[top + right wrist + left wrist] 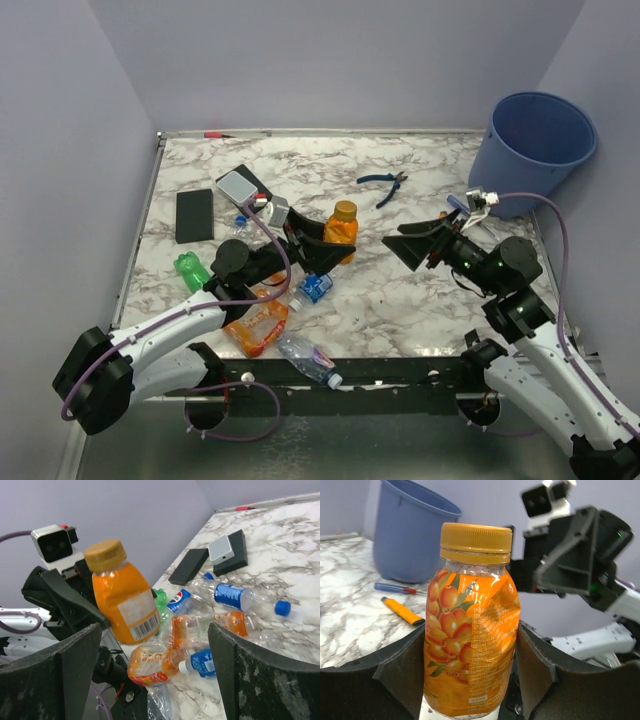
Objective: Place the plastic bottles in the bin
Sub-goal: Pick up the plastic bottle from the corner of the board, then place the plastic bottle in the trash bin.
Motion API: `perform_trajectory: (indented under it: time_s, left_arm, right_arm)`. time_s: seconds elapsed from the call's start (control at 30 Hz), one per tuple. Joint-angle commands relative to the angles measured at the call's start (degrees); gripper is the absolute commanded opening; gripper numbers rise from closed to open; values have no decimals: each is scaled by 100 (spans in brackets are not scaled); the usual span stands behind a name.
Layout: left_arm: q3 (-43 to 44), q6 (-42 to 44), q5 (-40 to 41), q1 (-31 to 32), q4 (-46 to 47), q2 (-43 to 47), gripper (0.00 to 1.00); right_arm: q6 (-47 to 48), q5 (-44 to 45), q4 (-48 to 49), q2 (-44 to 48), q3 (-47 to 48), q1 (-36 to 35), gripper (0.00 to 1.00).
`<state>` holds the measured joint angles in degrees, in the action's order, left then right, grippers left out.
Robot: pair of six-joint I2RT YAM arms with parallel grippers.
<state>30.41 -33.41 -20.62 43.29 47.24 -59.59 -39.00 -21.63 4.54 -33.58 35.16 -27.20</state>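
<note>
My left gripper (322, 243) is shut on an orange juice bottle (341, 226) with a yellow-orange cap and holds it upright; in the left wrist view the bottle (471, 625) fills the space between the jaws. My right gripper (412, 243) is open and empty, facing that bottle (122, 597) from the right with a gap between. The blue bin (538, 138) stands at the far right corner and also shows in the left wrist view (410, 530). Other bottles lie at the near left: a green one (190, 270), a crushed orange one (258, 320), a blue-labelled one (315, 287) and a clear one (308, 360).
A hand tool (383, 183) lies mid-back of the marble table (420, 300). A flat black slab (194, 215) and a grey-topped black box (243, 187) lie at the back left. A red pen (215, 134) is at the far edge. Walls enclose three sides.
</note>
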Motion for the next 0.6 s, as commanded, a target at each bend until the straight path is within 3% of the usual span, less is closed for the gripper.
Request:
perform_trajectory:
  time_s: [0.0, 0.13, 0.37, 0.57]
  left_arm:
    - [-166, -422, -782, -28, 593, 9, 28]
    - [-272, -391, -783, -39, 610, 86, 27]
    - [-404, -307, -645, -66, 610, 264, 27]
    - [-404, -274, -656, -60, 628, 268, 27]
  right_arm:
    - [223, -270, 749, -788, 580, -342, 91]
    - [928, 606, 388, -1516, 1238, -1217, 92]
    - [789, 503, 1045, -2056, 1295, -1557, 92]
    - [719, 543, 1097, -2294, 1310, -1598, 69]
